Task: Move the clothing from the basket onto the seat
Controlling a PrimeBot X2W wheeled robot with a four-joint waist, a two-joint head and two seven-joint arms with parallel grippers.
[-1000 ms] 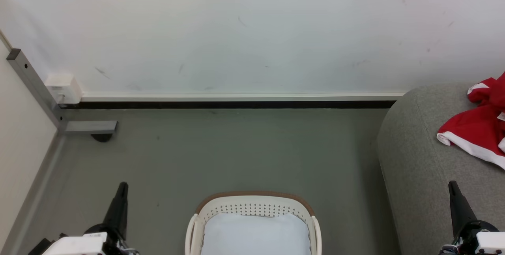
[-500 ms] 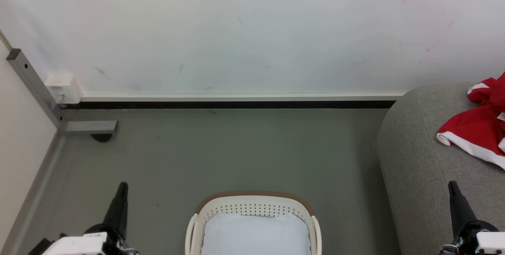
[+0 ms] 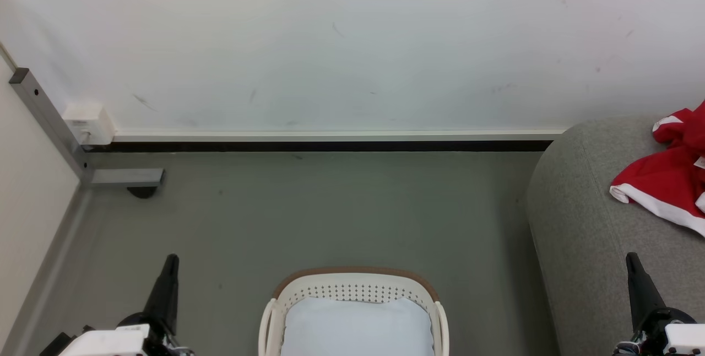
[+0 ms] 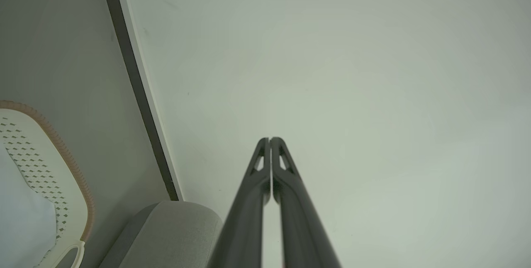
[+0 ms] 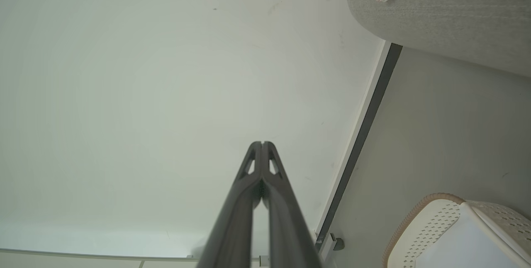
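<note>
On the grey seat [image 3: 584, 224], rumpled red, white-hemmed clothing [image 3: 663, 179]

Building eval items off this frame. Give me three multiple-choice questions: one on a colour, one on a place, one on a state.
1. Rim band colour on the basket? A brown; B black; C red.
2. Where does the clothing lie? A on a table; B on the seat; C in the basket.
3. State of both arms' jaws? A shut, empty; B wide open; C shut on clothing.

1 A: a brown band tops the cream wall.
2 B: the red cloth rests on the grey cushion at the head view's right.
3 A: each wrist view shows them closed tip to tip, nothing between.
</note>
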